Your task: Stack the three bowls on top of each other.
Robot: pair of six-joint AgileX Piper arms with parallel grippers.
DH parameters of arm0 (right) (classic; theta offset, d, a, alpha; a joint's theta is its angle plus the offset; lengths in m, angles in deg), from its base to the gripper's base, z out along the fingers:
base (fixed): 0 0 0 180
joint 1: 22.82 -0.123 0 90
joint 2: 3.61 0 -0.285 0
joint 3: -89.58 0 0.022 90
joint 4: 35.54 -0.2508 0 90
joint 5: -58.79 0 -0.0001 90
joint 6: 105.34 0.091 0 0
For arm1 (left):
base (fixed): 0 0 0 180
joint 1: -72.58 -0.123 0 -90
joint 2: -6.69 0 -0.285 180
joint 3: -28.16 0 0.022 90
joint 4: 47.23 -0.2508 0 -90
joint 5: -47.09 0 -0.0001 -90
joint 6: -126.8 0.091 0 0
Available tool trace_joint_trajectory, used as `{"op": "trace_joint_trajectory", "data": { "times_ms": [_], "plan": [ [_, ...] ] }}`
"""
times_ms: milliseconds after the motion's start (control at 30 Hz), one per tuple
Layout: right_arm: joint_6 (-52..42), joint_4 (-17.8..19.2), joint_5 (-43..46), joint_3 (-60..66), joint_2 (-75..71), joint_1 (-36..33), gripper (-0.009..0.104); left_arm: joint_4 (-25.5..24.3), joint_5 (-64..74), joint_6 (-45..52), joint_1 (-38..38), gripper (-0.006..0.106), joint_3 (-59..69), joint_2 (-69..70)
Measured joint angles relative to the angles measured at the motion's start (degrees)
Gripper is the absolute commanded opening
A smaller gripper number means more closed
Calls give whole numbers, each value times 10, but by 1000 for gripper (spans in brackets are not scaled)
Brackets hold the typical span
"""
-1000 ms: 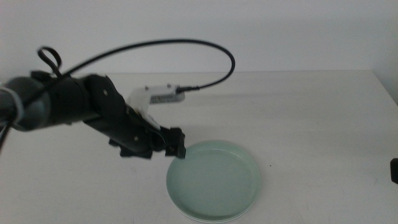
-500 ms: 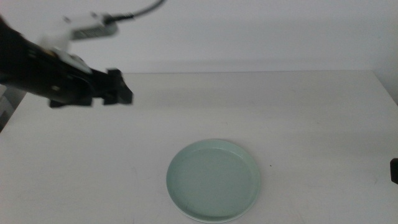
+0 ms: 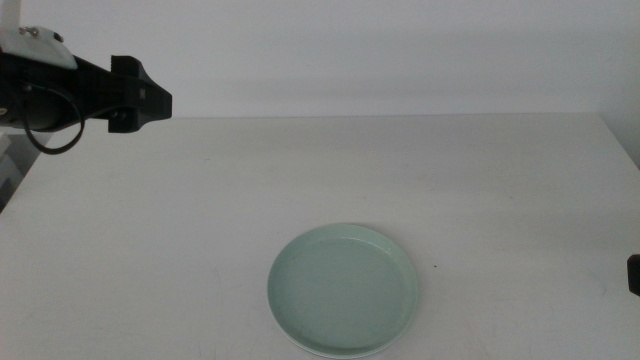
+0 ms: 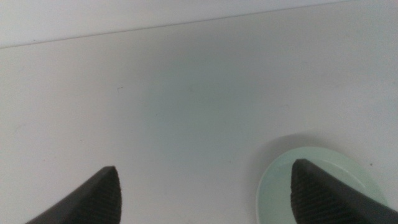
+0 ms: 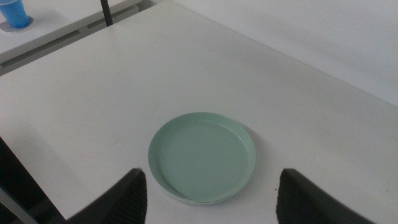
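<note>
The pale mint green bowl (image 3: pixel 343 290) lies on the white table toward the front, on top of a stack. A thin white rim (image 3: pixel 332 354) of another bowl shows under its near edge. The grey bowl is hidden. The green bowl also shows in the left wrist view (image 4: pixel 280 186) and the right wrist view (image 5: pixel 202 155). My left gripper (image 3: pixel 150 97) is open and empty, high over the table's far left, well away from the stack; its jaws stand wide apart in the left wrist view (image 4: pixel 204 168). My right gripper (image 5: pixel 210 173) is open and empty, waiting at the right edge (image 3: pixel 634 274).
The white table (image 3: pixel 480 180) ends at a pale wall at the back. In the right wrist view a blue cup (image 5: pixel 13 12) stands on a separate surface beyond the table's edge, next to a dark post (image 5: pixel 106 12).
My left gripper has moved from the green bowl's left rim up and back to the far left. The bowl stack has stayed in place. The right arm has not moved.
</note>
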Motion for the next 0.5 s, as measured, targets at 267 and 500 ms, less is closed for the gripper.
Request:
{"op": "trace_joint_trajectory", "data": {
  "times_ms": [267,500],
  "plan": [
    [0,0,20,0,0,0,54,-17,0,4,0,98,0,19],
    [41,4,88,0,28,0,54,-50,-12,-1,0,98,0,46]
  ]
}}
